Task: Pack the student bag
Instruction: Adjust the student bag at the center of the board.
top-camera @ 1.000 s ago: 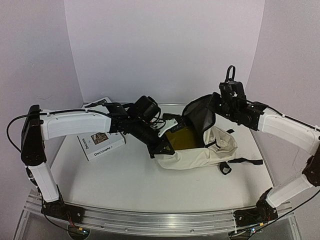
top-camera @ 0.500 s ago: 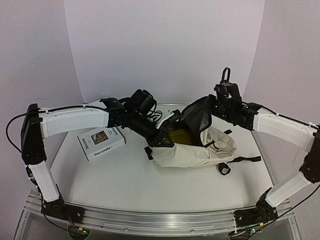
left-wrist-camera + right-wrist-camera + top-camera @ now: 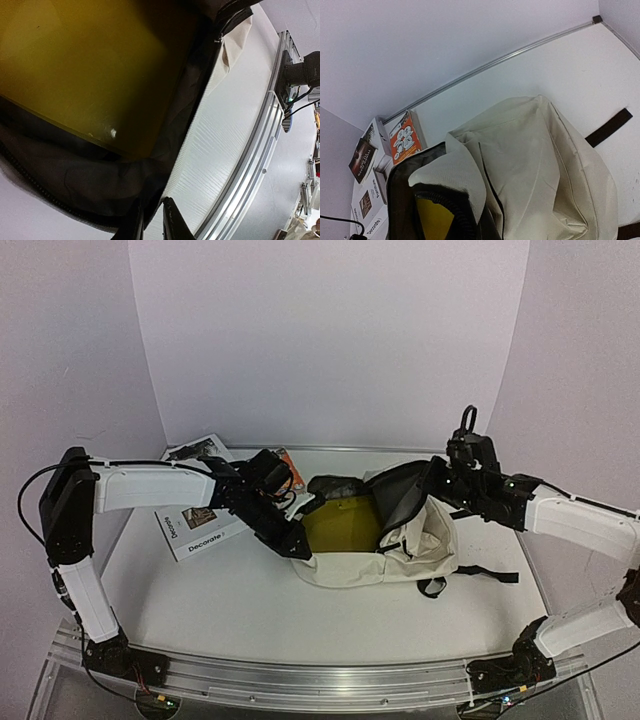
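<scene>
Student bag (image 3: 400, 550) is lying on its side right of table centre, mouth open toward the left, with a flat yellow item (image 3: 338, 525) inside. Your left gripper (image 3: 297, 550) is at the mouth's near-left rim, fingers (image 3: 175, 225) only a crack apart. Your right gripper (image 3: 440, 483) is pinched on the bag's far-right rim, holding it up. Decorate book (image 3: 205, 532) sits on the table (image 3: 250, 620), left of the bag.

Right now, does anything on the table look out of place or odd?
Nothing damaged or spilled. The student bag lies slumped on its side, mouth gaping open, with a flat yellow item inside. One black strap trails loose across the table.
</scene>
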Controlling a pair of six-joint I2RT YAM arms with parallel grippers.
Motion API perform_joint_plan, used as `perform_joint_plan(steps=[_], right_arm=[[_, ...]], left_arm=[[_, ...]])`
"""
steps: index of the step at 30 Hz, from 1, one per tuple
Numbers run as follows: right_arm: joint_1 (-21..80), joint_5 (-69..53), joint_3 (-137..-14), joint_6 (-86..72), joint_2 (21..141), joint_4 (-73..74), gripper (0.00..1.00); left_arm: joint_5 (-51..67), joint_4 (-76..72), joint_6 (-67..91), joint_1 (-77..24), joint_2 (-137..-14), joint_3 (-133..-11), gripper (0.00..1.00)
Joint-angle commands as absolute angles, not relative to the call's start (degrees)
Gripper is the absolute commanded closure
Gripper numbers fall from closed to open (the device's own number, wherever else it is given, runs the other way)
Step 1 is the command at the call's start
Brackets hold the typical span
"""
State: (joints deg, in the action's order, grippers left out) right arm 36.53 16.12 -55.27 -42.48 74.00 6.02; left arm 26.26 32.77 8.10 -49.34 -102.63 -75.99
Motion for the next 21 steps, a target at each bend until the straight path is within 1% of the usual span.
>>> perform_joint_plan(steps=[1,2,4,5,7,8,9,11,12,13,14,16,17,19,20,21], right_arm=[[36.2,21.5,-51.3,-48.9,73.5,2.5,1.0],[36.2,21.8,-50.5,-49.3,73.9,2.5,1.0],[36.2,22.6,-49.3,-49.7,75.8,2.4,0.99],[36.2,22.8,-49.1,-49.7,76.7,2.3,0.98],[36.2,23.1,-48.6,-49.7,78.8,2.4,0.97],[36.2,23.2,-48.5,-49.7,79.3,2.4,0.96],[36.1,23.2,-48.5,-49.5,81.1,2.4,0.95],[36.1,22.7,-48.7,-49.3,82.7,2.4,0.92],[36.2,22.0,-48.8,-49.0,83.3,2.4,0.88],[36.2,21.4,-48.9,-48.7,83.4,2.5,0.82],[36.1,20.8,-48.6,-48.6,83.0,2.5,0.74],[36.1,19.2,-47.3,-47.4,79.9,2.5,0.52],[36.1,18.3,-46.7,-46.6,78.8,2.5,0.47],[36.2,15.7,-46.1,-43.3,75.3,2.4,0.29],[36.1,13.3,-46.1,-41.1,73.8,2.4,0.23],[36.1,9.8,-46.3,-37.8,71.5,2.5,0.14]], left_arm=[[29.5,30.0,12.2,-49.3,-99.3,-75.7,0.78],[29.8,29.3,12.7,-49.3,-99.1,-76.2,0.73],[29.9,28.5,13.9,-48.9,-98.5,-77.7,0.59],[29.9,28.3,14.3,-48.7,-98.3,-78.2,0.56],[29.7,27.7,15.6,-47.9,-97.6,-79.4,0.46],[29.6,27.5,15.8,-47.8,-97.4,-79.6,0.45],[28.2,25.8,16.8,-47.0,-96.3,-79.3,0.35],[27.7,24.5,17.9,-45.9,-95.2,-78.4,0.3],[27.3,23.2,19.2,-44.7,-94.3,-77.6,0.27],[27.0,22.7,20.2,-43.6,-93.7,-76.9,0.27],[26.1,22.0,21.4,-42.5,-92.9,-76.2,0.25],[22.5,20.6,23.9,-40.2,-90.6,-74.5,0.22],[22.0,20.2,24.7,-39.1,-89.9,-73.8,0.2],[20.9,18.9,26.2,-36.9,-88.3,-72.3,0.19],[20.9,18.1,26.8,-35.7,-87.7,-71.8,0.17],[20.9,17.7,27.5,-34.0,-87.1,-71.4,0.16]])
